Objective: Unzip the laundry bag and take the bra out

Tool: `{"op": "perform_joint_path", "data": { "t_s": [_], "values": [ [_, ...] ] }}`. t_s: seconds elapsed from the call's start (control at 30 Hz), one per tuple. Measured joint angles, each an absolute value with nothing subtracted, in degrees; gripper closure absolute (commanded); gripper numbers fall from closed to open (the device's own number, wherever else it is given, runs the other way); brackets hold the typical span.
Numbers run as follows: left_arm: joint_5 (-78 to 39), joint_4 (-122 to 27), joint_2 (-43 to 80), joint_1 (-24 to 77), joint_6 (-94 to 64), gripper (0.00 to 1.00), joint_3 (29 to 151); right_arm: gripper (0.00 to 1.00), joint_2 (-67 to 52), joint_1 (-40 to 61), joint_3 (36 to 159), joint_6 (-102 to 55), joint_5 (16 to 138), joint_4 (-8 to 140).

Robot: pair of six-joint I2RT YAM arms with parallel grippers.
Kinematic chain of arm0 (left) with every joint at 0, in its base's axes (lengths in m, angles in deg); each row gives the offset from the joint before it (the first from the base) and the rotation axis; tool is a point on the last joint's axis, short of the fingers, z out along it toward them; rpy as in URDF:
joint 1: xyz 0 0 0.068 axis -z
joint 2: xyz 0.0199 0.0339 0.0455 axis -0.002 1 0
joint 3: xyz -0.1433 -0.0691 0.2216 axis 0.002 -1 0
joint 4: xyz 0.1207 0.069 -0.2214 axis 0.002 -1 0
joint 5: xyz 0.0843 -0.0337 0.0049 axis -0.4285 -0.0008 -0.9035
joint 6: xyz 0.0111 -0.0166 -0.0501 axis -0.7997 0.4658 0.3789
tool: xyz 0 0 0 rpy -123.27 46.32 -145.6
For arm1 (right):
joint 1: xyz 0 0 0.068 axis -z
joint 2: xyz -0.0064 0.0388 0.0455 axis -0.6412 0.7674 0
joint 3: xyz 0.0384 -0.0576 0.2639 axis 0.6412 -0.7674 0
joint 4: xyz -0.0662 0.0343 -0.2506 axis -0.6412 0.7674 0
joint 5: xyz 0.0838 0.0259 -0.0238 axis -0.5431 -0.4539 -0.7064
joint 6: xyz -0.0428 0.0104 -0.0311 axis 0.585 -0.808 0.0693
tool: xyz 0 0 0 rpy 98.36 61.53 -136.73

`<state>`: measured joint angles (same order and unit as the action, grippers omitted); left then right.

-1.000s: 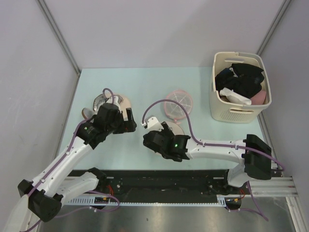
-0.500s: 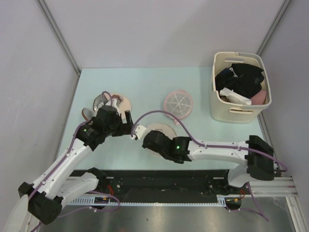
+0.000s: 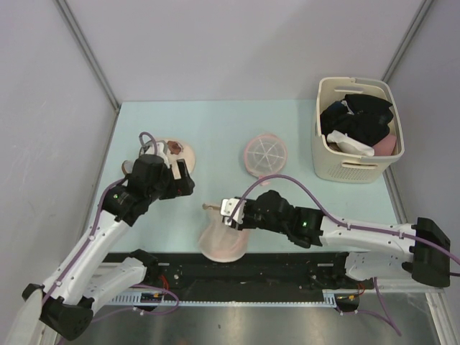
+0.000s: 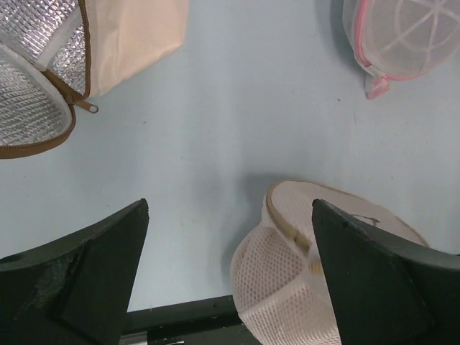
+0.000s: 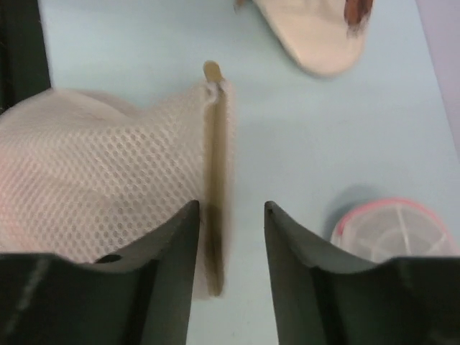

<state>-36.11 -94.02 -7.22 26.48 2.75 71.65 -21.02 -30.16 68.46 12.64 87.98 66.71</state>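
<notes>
Left fingers [image 4: 72, 287] spread wide, empty; right fingers [image 5: 158, 280] straddle laundry bag [image 5: 86, 165] zip rim, cannot tell if pinching.

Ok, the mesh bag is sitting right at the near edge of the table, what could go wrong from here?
One: the laundry bag bulges past the table's near edge over the black rail, so a pull toward the arms could drop it. Two: the right hand straddles only its thin rim, so it may slip or twist. Three: the left hand is open and apart from it, bracing nothing.
</notes>
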Motion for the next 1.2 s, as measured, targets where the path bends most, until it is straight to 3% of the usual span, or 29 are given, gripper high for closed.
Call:
{"op": "perform_joint_path", "data": {
  "t_s": [0.17,0.2,0.27,0.33,0.43,0.53,0.57,0.67,0.8,1.0,1.1,1.13,1.2],
  "values": [
    [-34.23,-93.57,-6.76,26.44,2.77,0.00,71.03,0.11,-23.99,-28.26,63.35,10.22,92.96,66.71],
    [-33.62,-93.54,-6.67,26.44,2.77,0.00,70.79,0.15,-25.00,-28.26,63.18,9.23,93.68,66.69],
    [-31.76,-93.11,-6.32,26.42,2.80,0.00,70.12,0.33,-28.01,-27.91,63.18,4.38,96.61,66.10],
    [-28.46,-92.25,-5.86,26.35,2.73,0.00,69.48,0.35,-31.05,-25.68,63.48,-2.35,98.55,65.94],
    [-19.63,-89.37,-5.01,26.33,2.88,0.00,67.32,0.30,-34.26,-18.33,64.62,-16.03,97.81,68.06],
    [-10.52,-85.50,-4.01,26.33,4.04,0.01,62.53,0.19,-35.68,-14.31,64.71,-25.34,97.09,71.17],
    [-8.11,-84.93,-3.46,26.35,4.48,0.01,60.94,0.10,-35.73,-14.40,64.71,-27.92,96.76,72.70],
    [-3.92,-85.72,-1.89,26.35,5.40,0.00,58.27,0.00,-35.57,-15.14,64.71,-32.08,96.26,75.98],
    [-0.03,-86.70,-2.48,26.35,6.47,0.02,57.85,0.00,-35.12,-15.49,64.71,-35.03,95.91,78.88],
    [5.92,-83.58,-1.93,26.35,8.50,0.26,54.47,0.00,-32.97,-15.49,64.71,-36.47,95.91,79.93],
    [8.56,-80.63,-0.55,26.42,10.23,0.53,51.67,0.00,-32.60,-15.49,64.71,-36.73,96.11,79.87],
    [8.91,-80.45,-0.07,26.55,10.47,0.74,51.49,0.00,-32.60,-15.49,64.71,-37.04,96.32,79.78],
    [8.48,-80.21,0.36,26.61,11.32,0.89,52.22,0.00,-32.65,-15.49,64.71,-37.65,97.02,79.45]
  ]
}}
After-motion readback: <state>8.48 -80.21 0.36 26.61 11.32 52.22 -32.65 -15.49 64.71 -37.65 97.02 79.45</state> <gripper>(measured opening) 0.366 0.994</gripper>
